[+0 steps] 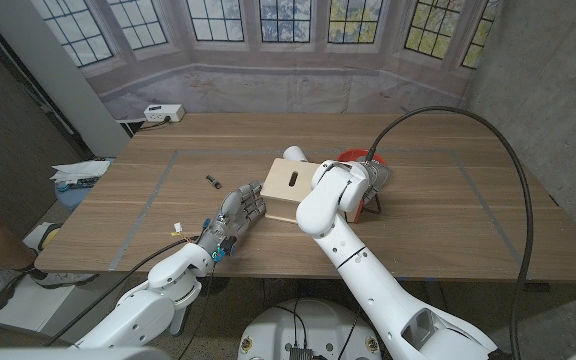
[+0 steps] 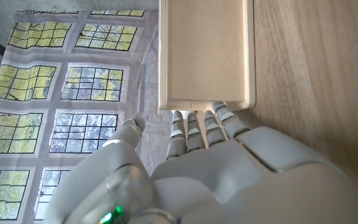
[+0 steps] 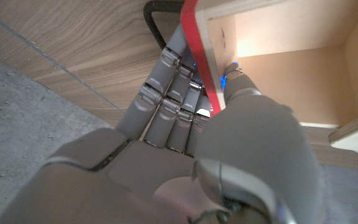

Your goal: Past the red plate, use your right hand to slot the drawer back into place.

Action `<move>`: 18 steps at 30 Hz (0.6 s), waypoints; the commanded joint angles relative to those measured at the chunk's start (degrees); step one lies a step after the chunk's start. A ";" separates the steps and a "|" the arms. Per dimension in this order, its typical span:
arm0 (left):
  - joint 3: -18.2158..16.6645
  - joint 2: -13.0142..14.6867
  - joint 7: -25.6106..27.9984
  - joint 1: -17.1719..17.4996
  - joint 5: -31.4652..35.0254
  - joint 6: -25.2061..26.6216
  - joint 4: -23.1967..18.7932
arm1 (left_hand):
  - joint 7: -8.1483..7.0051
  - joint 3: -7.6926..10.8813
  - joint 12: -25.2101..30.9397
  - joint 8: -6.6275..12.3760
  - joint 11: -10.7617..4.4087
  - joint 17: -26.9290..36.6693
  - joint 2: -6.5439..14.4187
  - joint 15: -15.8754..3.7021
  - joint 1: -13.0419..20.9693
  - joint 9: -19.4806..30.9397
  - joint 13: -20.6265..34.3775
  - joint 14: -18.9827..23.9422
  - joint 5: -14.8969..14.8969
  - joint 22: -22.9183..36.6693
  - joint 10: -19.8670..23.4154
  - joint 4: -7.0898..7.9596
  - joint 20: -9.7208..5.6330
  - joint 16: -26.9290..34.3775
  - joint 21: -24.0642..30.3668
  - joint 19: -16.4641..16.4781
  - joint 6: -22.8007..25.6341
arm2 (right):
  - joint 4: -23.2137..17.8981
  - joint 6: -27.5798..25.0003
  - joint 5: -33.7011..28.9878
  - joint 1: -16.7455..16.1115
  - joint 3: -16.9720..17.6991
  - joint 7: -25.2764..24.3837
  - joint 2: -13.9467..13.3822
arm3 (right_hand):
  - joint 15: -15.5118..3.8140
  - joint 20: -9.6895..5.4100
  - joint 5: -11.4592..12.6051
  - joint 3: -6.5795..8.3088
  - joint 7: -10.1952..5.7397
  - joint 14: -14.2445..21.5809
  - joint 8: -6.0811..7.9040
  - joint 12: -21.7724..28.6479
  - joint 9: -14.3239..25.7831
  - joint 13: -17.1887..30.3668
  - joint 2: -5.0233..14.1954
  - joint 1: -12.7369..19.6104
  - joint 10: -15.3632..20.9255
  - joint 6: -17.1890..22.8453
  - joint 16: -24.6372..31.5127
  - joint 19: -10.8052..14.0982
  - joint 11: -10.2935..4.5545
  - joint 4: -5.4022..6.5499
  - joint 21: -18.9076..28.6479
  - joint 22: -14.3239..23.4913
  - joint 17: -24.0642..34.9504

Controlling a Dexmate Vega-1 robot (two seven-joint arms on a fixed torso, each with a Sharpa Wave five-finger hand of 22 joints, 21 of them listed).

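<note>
A light wooden box [image 1: 290,190] with a slot in its top lies at the table's middle; its end shows in the left wrist view [image 2: 205,53]. My left hand [image 1: 236,215] [image 2: 229,174] has its fingers stretched out, and their tips touch the box's left end. My right hand [image 3: 185,143] grips a red panel [image 3: 199,50] fixed to an open wooden drawer [image 3: 291,68], thumb inside and fingers outside. In the head view my right hand [image 1: 370,182] is mostly hidden behind its own wrist at the box's right end. A red rounded shape [image 1: 352,157] shows just beyond that wrist.
A white rounded object [image 1: 295,153] stands behind the box. A small dark item [image 1: 211,181] lies to its left. A black wire piece [image 1: 373,206] sits by my right hand. A black cable [image 1: 448,110] arcs over the right side. Papers [image 1: 78,172] lie off the left edge.
</note>
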 commanded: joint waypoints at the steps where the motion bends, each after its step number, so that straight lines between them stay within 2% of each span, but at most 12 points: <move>1: 1.52 -1.67 -2.65 -2.89 -2.08 1.34 2.01 | 0.23 -0.01 -0.09 -0.01 0.04 0.29 0.06 0.30 -0.74 0.23 0.18 0.34 0.22 0.14 0.19 0.46 0.07 0.09 -0.10 0.15 -0.28 | 0.35 -0.80 2.31 0.80 -0.52 -0.78 -0.26 | -1.97 -0.33 0.25 0.62 -0.09 2.28 0.18 0.40 0.12 0.17 3.65 3.87 1.13 0.50 -0.21 0.42 -1.12 0.04 0.11 0.10 0.16; 18: 3.51 -2.61 -7.34 -7.29 -3.54 4.63 4.64 | 0.35 0.13 -0.26 -0.10 0.16 0.26 -0.21 0.37 -1.06 0.22 0.17 0.20 0.19 0.13 -0.08 0.74 0.20 -0.03 -0.09 0.30 -0.76 | 0.30 -2.57 5.02 2.18 -2.02 -0.94 -1.81 | -1.95 -0.38 0.25 0.65 -0.33 2.43 0.12 0.23 0.14 0.21 3.74 3.65 1.04 0.46 -0.63 0.53 -1.11 0.15 0.11 0.10 0.29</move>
